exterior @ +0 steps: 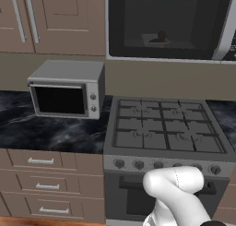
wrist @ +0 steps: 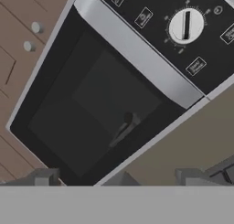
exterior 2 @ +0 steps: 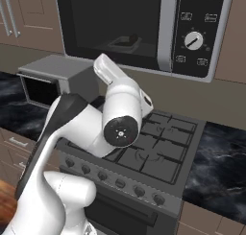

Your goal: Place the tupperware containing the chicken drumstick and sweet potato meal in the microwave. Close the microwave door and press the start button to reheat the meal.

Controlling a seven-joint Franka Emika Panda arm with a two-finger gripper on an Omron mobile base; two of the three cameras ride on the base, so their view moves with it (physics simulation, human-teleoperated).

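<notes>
**Tupperware in microwave, door looks shut, pincer wide open**

You've got the microwave (exterior: 168, 24) mounted above the stove (exterior: 168, 128), w/ wood cabinets (exterior: 50, 20) to its left. Tupperware (exterior: 156, 39) sits inside on the cavity floor, toward the back; you see it through the dark window. Drumstick (exterior: 161, 35) shows as a small reddish-brown lump on top of it. In right base view the tupperware (exterior 2: 126, 41) reads as a low dark tray in the cavity, contents not clear from there.

Door (exterior 2: 113, 25) looks flush w/ the front in right base and hand views, silver handle (exterior 2: 166, 30) running up its right edge, just beside the control panel (exterior 2: 199, 30). Panel has a white dial (exterior 2: 193, 40) and small buttons around it. In hand view the whole unit is rolled diagonal: handle (wrist: 137, 49) crosses as a grey band, dial (wrist: 186, 25) upper right, tupperware (wrist: 124, 128) dim behind the glass.

Gripper: jaws stand fully apart, holding nothing, and you're looking at the microwave front from a clear gap off it, no contact. Fingertips too dim at the bottom of hand view to place.

Arm (exterior 2: 120, 114) rises over the stove front, elbow bent. Small grey toaster oven (exterior: 67, 89) sits on the dark marble counter (exterior: 46, 128) left of the stove, well apart from the microwave.
</notes>
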